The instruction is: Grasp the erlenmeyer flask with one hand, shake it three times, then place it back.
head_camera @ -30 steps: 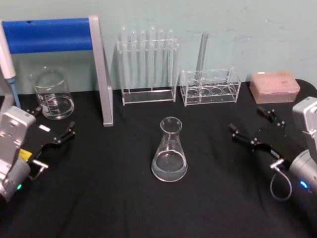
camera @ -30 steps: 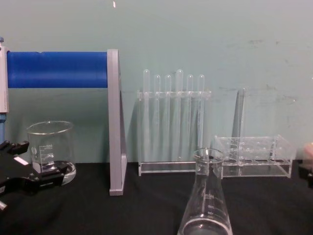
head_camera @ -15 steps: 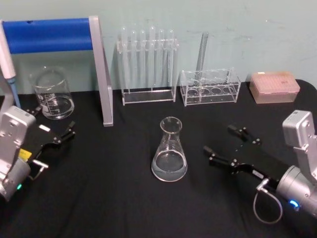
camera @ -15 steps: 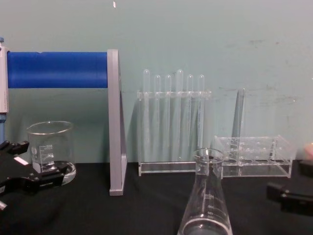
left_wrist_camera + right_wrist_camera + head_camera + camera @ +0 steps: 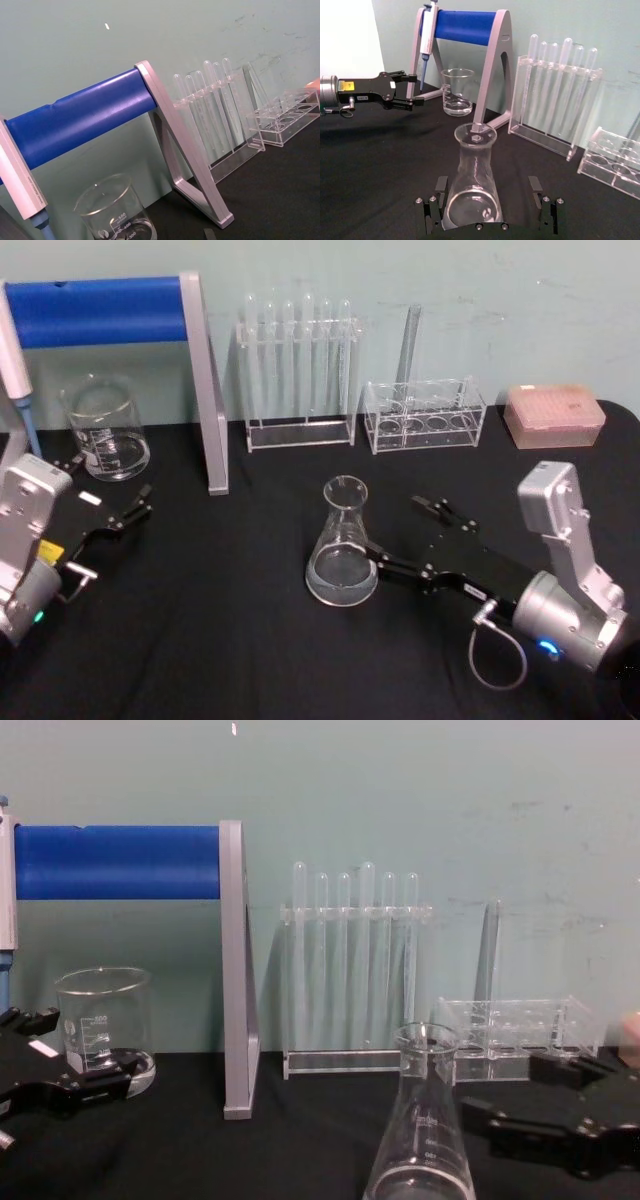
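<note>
Clear conical erlenmeyer flask (image 5: 342, 545), upright, right gripper (image 5: 395, 527) just beside it, spread open

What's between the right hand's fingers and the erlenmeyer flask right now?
Nothing. In the right wrist view the erlenmeyer flask stands between the fingers of the open right hand: bare black table one side, the other finger nearly at the glass.

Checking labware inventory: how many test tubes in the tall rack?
6. The test tubes stand upright in one row in the tall rack by the back wall, right of the blue stand. Another lone tube stands in the low rack. None looks hidden.
</note>
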`<control>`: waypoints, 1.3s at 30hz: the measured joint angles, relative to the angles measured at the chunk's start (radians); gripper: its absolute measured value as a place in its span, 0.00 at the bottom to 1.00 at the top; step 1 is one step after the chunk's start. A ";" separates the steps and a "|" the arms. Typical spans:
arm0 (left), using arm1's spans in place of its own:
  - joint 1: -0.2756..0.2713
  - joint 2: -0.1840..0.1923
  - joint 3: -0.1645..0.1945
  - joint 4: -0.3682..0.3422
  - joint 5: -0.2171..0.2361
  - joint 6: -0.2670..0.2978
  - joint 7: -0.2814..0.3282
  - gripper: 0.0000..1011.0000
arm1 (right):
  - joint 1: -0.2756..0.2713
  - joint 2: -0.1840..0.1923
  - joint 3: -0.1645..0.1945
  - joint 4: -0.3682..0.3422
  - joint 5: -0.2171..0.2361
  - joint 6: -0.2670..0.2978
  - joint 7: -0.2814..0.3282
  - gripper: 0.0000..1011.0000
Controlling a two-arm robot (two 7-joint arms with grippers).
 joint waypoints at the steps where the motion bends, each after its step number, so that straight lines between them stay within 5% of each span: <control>1: 0.000 0.000 0.000 0.000 0.000 0.000 0.000 0.99 | 0.010 -0.011 -0.004 0.008 -0.007 0.003 0.004 0.99; 17: 0.000 0.000 0.000 0.000 0.000 0.000 0.000 0.99 | 0.088 -0.118 -0.028 0.090 -0.059 0.031 0.033 0.99; 39: 0.000 0.000 0.000 0.000 0.000 0.000 0.000 0.99 | 0.129 -0.196 -0.016 0.146 -0.108 0.046 0.052 0.99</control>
